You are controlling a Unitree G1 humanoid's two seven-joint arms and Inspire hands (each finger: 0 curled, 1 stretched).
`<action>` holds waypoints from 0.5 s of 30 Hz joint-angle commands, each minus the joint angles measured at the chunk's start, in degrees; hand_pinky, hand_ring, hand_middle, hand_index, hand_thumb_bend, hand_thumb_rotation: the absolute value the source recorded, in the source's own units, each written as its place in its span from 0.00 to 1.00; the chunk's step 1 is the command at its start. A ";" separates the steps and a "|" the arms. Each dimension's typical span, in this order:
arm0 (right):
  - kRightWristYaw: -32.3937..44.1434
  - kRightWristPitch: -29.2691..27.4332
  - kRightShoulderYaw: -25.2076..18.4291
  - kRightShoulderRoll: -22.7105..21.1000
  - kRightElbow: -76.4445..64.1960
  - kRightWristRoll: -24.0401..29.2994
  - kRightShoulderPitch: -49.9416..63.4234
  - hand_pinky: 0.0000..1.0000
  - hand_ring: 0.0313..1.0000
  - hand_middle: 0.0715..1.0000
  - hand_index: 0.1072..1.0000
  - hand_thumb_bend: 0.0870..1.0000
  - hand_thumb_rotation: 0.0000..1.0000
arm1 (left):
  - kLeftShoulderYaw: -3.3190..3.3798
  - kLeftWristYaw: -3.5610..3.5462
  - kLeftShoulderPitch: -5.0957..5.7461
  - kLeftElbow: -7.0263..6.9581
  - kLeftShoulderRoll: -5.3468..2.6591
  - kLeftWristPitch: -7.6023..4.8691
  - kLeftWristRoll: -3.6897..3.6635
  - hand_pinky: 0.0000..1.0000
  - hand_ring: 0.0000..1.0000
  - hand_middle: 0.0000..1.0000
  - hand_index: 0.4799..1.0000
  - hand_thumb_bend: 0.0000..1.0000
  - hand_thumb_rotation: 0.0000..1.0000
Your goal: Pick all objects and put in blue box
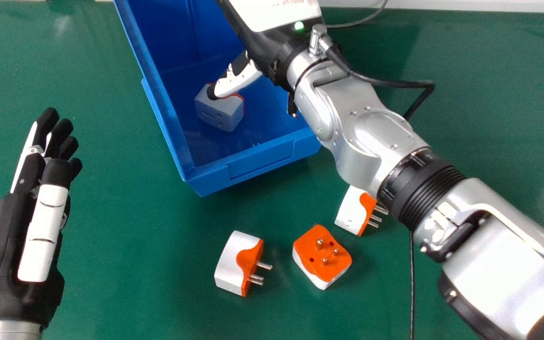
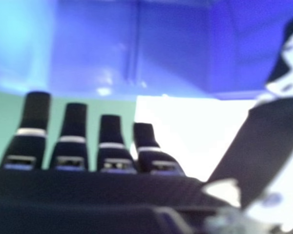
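Over the grey adapter (image 1: 220,111) inside the blue box (image 1: 262,165), the right hand (image 1: 240,81) has nearly straight fingers, probably to release it cleanly (I cannot tell if they touch).

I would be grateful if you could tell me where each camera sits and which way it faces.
Head view: on the robot's head, looking forward and down at the green table, adapters and blue box; the left hand shows at the left, the right arm comes from the right, its hand at the box.
Right hand view: at the right hand, looking past its fingers and thumb at blue box walls.
Shared: the box and right hand.
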 commanded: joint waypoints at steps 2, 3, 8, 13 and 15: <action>2.55 1.28 -1.03 -2.65 -9.02 -1.67 2.18 0.71 0.83 0.87 0.88 0.68 0.31 | 0.16 -0.17 0.24 -1.38 0.47 -0.34 -0.03 0.98 0.98 0.98 0.96 0.74 0.96; 3.14 1.44 -1.40 -3.41 -11.56 -1.79 3.09 0.71 0.83 0.87 0.88 0.68 0.30 | 0.11 -0.37 0.24 -1.39 0.61 -0.29 -0.14 0.98 0.98 0.98 0.96 0.74 0.96; 7.29 1.99 -3.30 -7.14 -24.52 -2.83 8.68 0.68 0.81 0.86 0.87 0.68 0.28 | -0.19 -0.42 0.03 -1.52 0.77 0.23 -0.04 0.99 0.98 0.98 0.96 0.74 0.96; 11.20 3.90 -5.15 -8.64 -35.53 -3.49 15.53 0.68 0.81 0.86 0.85 0.69 0.29 | -0.30 0.02 -0.22 -1.76 0.71 0.40 0.53 0.98 0.97 0.98 0.95 0.74 0.95; 12.33 4.49 -5.59 -8.96 -38.95 -3.91 18.06 0.69 0.81 0.85 0.85 0.69 0.29 | -0.38 0.10 -0.44 -1.79 0.92 0.52 0.98 0.98 0.97 0.98 0.95 0.74 0.96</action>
